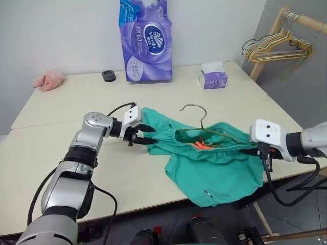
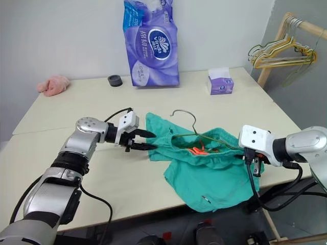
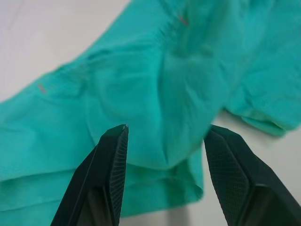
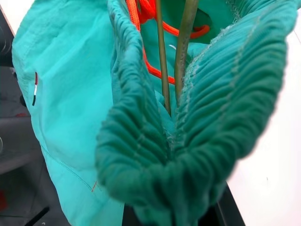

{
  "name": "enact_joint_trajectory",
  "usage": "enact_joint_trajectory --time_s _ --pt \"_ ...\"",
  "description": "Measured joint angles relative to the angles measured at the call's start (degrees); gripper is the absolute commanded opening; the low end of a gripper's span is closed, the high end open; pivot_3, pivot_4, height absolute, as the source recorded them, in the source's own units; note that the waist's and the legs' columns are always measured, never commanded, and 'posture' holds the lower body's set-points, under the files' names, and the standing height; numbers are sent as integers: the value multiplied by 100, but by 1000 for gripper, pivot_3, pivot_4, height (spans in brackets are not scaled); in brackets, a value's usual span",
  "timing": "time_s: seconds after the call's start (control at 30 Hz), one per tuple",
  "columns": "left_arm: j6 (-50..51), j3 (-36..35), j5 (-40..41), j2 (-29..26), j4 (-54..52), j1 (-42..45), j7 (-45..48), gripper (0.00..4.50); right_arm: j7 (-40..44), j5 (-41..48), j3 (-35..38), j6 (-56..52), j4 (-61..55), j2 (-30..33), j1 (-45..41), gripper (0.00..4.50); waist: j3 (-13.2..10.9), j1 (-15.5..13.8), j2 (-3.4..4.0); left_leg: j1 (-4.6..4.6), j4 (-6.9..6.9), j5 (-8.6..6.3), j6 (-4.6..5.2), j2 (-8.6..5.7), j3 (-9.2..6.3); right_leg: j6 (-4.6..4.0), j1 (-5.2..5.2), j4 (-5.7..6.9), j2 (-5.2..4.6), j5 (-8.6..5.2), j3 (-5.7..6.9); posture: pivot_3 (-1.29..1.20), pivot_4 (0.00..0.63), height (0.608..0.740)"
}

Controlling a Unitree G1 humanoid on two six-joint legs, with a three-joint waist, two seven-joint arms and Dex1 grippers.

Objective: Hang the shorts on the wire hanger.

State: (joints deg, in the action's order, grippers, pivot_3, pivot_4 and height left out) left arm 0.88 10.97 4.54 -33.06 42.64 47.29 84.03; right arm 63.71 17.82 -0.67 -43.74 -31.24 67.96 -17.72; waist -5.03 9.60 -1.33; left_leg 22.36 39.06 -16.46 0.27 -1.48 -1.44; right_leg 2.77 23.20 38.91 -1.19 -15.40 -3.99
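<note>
Here the shorts [image 1: 214,163] lie on the near right part of the table [image 1: 76,102], with one leg draped over the near edge and the waistband opened toward the far side. The wire hanger [image 1: 196,109] sits inside the waistband, its hook rising clear on the far side and its wires running under the gathered elastic beside the orange drawstring [image 1: 202,145]. The left gripper [image 1: 144,133] is at the left end of the shorts, its two black fingers spread apart with the fabric just beyond their tips, not pinched. The right gripper [image 1: 254,151] is at the right end, its jaws pressed together on the gathered waistband, the hanger wires running into the bunched fold. A purple tissue pack [image 1: 145,41], a small tissue box [image 1: 213,75], a black ring [image 1: 108,76] and a pink cloth [image 1: 48,80] stand along the far side.
</note>
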Motion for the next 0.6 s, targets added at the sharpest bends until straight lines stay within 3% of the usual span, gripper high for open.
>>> enact_joint_trajectory --time_s 0.3,0.4,0.6 --pt "-214 10 -314 389 319 70 -532 2605 -34 133 38 6 -6 4 59 0 0 -4 0 1 2 0 0 0 0 0 0 0 0 0 0 -242 61 740" --pt "-313 13 -401 513 475 75 -683 2020 -60 147 38 1 -6 -1 32 0 0 3 0 0 1 0 0 0 0 0 0 1 0 0 0 -242 58 740" --pt "-517 10 -529 670 923 108 -989 159 -127 187 39 -37 -12 -31 11 0 0 1 0 1 1 0 0 0 0 0 0 1 0 0 0 -243 58 740"
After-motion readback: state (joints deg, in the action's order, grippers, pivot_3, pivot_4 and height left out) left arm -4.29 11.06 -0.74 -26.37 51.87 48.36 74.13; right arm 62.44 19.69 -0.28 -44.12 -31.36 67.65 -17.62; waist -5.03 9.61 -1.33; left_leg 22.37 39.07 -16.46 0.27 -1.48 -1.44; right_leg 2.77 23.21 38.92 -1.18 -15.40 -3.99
